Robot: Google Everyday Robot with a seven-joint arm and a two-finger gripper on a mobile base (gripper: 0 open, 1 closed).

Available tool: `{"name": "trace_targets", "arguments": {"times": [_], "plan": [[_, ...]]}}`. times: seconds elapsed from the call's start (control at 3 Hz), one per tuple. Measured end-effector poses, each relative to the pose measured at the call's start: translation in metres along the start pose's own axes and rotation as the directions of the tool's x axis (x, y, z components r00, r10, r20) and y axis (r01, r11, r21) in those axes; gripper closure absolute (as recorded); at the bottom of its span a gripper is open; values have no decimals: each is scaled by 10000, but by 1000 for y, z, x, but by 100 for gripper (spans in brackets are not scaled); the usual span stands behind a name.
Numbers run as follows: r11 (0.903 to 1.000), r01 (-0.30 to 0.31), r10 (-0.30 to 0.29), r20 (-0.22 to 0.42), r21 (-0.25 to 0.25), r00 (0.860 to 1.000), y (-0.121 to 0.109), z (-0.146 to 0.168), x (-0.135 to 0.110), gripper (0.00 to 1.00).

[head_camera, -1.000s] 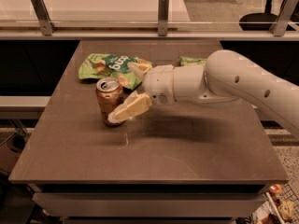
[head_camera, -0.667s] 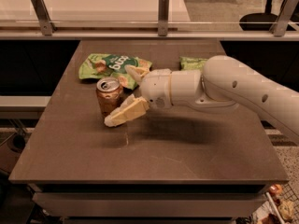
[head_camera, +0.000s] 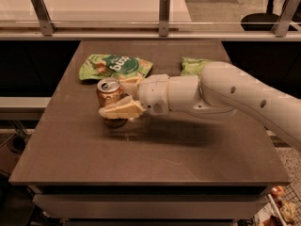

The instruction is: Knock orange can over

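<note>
Orange can upright on the surface, left of centre, just in front of the big green snack bag. My gripper is at the can, reaching in from the right, arm low over the surface. Jaws closing, still partly open: near one crosses in front of the can's lower half, far one sits at its upper right. Can't tell if either touches. Second green bag behind my arm.
</note>
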State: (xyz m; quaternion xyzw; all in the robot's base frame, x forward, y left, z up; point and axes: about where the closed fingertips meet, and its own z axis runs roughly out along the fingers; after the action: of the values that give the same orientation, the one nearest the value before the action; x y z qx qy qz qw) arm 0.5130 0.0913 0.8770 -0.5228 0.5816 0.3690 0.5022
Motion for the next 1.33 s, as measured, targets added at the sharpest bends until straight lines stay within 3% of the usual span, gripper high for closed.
{"name": "trace_targets", "arguments": {"times": [0.67,1.0,1.33], "plan": [[10000,42,-42,4,-70,10000,3,3,-2,87],[9999,62,-62,5,-103,10000,4,5,-3,100],[9999,63,-62,4,-103,10000,4,5,-3,100]]}}
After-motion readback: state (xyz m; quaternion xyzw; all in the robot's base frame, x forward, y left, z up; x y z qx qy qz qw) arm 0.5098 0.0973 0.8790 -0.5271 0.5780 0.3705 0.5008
